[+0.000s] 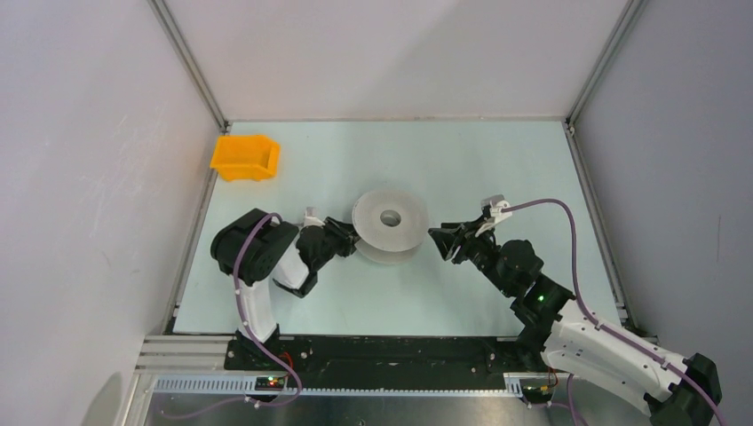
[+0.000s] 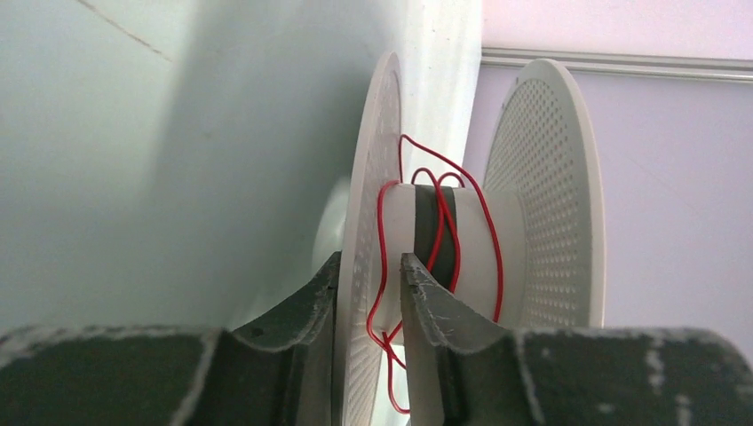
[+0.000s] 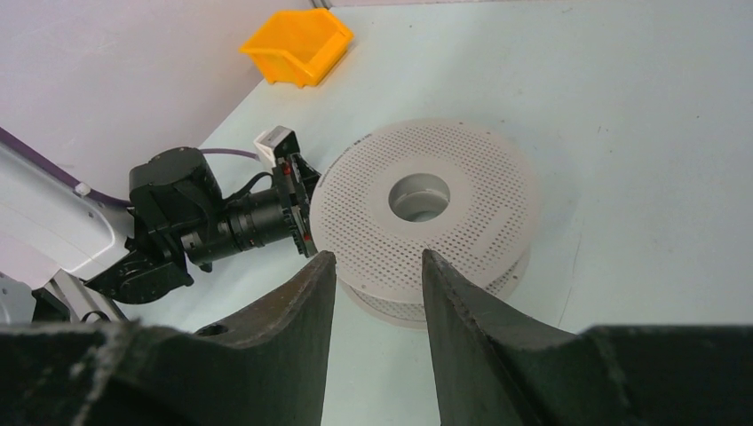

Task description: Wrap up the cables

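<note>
The left gripper (image 2: 368,266) straddles the spool's (image 3: 373,213) rim. Red cables (image 2: 381,248) loop loosely round its middle. The right gripper (image 3: 373,259) hangs nearby, fingers apart, empty.

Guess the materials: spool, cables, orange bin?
The spool: likely matte off-white plastic; flanges perforated with fine holes. The cables: thin red wire, seemingly smooth plastic insulation, core unseen. The orange bin: probably moulded plastic, uniform colour, smooth.

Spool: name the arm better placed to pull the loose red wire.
Right arm, probably: its jaws stand open, clear of the spool; the left arm has its jaws astride a flange, so occupied.
</note>
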### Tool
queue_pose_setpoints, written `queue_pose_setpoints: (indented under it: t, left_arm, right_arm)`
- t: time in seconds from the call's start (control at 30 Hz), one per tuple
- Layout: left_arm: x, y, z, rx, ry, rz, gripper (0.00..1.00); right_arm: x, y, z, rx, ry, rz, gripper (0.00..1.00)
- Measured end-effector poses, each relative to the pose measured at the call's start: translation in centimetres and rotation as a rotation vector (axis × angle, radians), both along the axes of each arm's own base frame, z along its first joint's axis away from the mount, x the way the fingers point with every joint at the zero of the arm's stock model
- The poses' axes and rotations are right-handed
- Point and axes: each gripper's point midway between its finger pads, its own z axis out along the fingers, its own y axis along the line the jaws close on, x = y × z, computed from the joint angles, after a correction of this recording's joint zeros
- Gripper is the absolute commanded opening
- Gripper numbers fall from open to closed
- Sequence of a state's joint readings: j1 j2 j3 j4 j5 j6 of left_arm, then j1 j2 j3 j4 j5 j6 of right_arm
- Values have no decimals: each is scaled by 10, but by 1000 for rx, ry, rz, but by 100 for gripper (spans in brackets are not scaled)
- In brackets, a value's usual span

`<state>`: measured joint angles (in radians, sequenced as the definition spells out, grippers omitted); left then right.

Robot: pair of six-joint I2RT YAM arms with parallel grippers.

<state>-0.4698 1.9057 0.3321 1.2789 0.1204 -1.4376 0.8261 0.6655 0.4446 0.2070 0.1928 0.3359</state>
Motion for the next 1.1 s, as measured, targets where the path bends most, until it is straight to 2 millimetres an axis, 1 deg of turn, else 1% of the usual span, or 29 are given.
queue_pose_setpoints:
  t: [0.13, 0.27, 0.4, 0.47, 0.7, 0.83, 0.93, 1.0, 1.07, 1.1]
  left_arm:
    - [-3, 7, -5, 13, 12, 7, 38]
    - [-8, 10, -9, 20, 19, 3, 42]
    - [-15, 15, -12, 31, 31, 4, 52]
    - [-18, 19, -11, 34, 26, 9, 54]
    - [-22, 33, -7, 37, 18, 37, 56]
    - [-30, 46, -9, 41, 27, 63, 56]
    - [-37, 57, -8, 47, 29, 88, 58]
    - [-40, 63, -4, 52, 18, 103, 60]
    - [-41, 66, 3, 51, -8, 111, 62]
    - [-41, 67, 10, 46, -29, 112, 64]
  right_arm:
    - [0, 0, -4, -1, 11, 0, 45]
    - [0, 0, -4, 3, 13, 3, 45]
    - [0, 0, -4, 4, 14, 2, 45]
    - [0, 0, -4, 8, 17, 2, 45]
    - [-1, 0, -10, 7, 33, 2, 45]
    - [-1, 0, -11, 6, 34, 2, 45]
    - [-1, 0, -14, -4, 44, 1, 46]
    - [-2, 0, -18, -11, 58, 0, 47]
    - [-2, -1, -22, -16, 72, 0, 52]
    - [-3, -1, -24, -18, 82, -1, 57]
